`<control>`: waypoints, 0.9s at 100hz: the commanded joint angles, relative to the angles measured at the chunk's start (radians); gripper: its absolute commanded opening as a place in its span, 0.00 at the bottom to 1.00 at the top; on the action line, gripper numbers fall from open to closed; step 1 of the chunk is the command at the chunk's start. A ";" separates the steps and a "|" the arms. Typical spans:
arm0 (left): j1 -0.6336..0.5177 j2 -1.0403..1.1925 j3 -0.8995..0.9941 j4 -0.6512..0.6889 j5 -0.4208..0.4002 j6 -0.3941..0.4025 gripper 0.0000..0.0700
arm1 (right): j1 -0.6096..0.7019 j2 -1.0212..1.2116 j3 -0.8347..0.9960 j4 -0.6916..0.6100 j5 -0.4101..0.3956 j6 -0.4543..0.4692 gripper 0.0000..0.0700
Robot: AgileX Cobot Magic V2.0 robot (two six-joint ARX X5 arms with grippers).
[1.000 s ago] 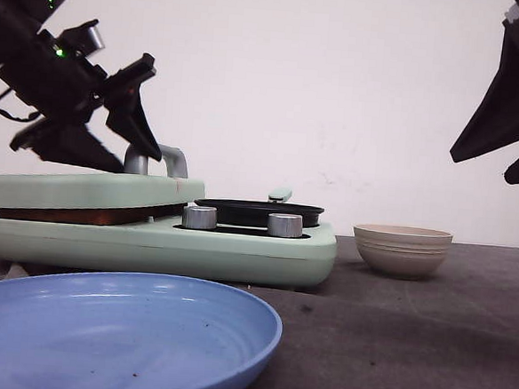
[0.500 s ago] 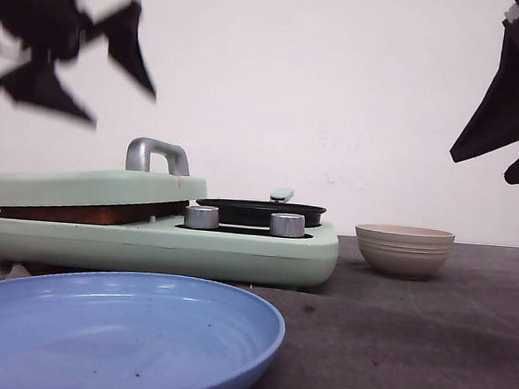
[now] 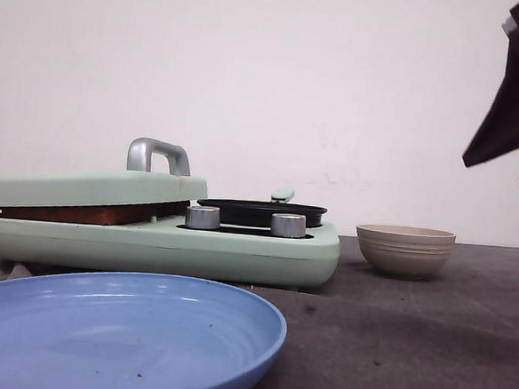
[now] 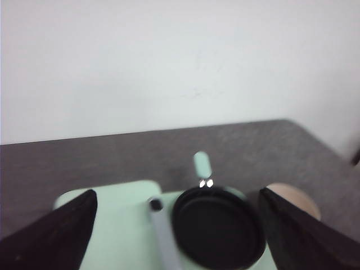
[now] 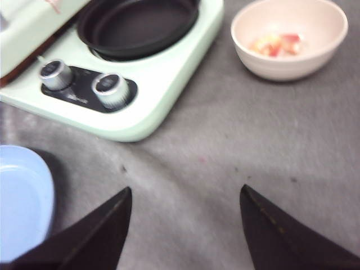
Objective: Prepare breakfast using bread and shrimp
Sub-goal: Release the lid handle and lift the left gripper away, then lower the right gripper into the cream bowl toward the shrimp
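The bread shows only as a brown crust edge [image 3: 89,212] clamped under the shut mint-green lid [image 3: 91,189] of the breakfast maker. The orange-pink shrimp [image 5: 274,44] lies in the beige bowl [image 5: 292,66], which also shows in the front view [image 3: 404,250]. My left gripper [image 4: 176,194] is open and empty, high above the maker's lid and black pan [image 4: 218,228]; it is out of the front view. My right gripper [image 5: 186,189] is open and empty over the grey mat in front of the maker. In the front view it hangs at the upper right [image 3: 497,174].
The maker's base [image 3: 237,255] carries two silver knobs [image 3: 202,217] and a silver lid handle [image 3: 158,154]. A blue plate [image 3: 116,336] lies at the front left, and its edge shows in the right wrist view [image 5: 22,197]. A grey mat [image 5: 236,146] covers the table.
My left arm has risen from beside the lid handle and left the front view at the upper left. My right gripper has shifted slightly to the right.
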 commanded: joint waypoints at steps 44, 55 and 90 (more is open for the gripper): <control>-0.003 -0.113 -0.011 -0.237 -0.077 0.158 0.72 | -0.106 0.111 0.200 -0.087 0.015 0.028 0.70; -0.003 -0.146 -0.043 -0.236 -0.077 0.159 0.72 | -0.184 0.231 0.281 -0.102 -0.056 0.006 0.70; -0.003 -0.331 -0.224 -0.165 -0.077 0.158 0.72 | -0.396 0.698 0.657 -0.201 -0.193 -0.074 0.70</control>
